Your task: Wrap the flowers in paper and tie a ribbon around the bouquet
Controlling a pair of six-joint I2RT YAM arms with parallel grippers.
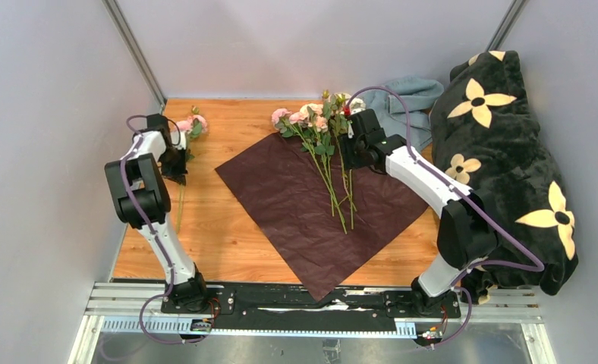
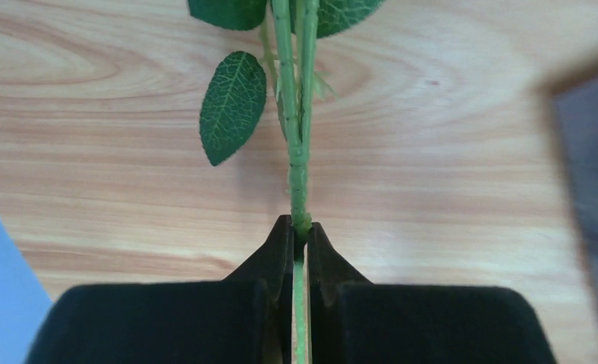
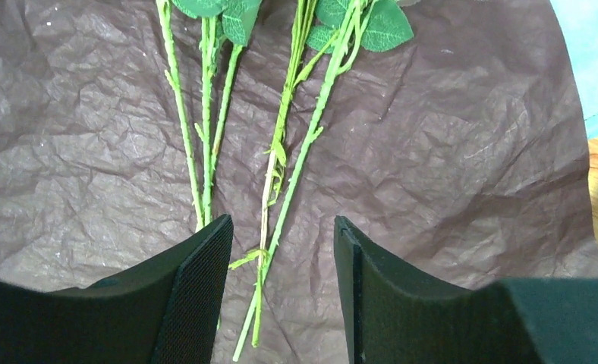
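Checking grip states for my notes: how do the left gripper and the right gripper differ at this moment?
The left gripper is shut on a rose stem; the right gripper is open, holding nothing. The left gripper is over the bare wooden table; the right gripper is over the dark red paper, with loose stems lying below its fingers. Both have black fingers and point along green stems.
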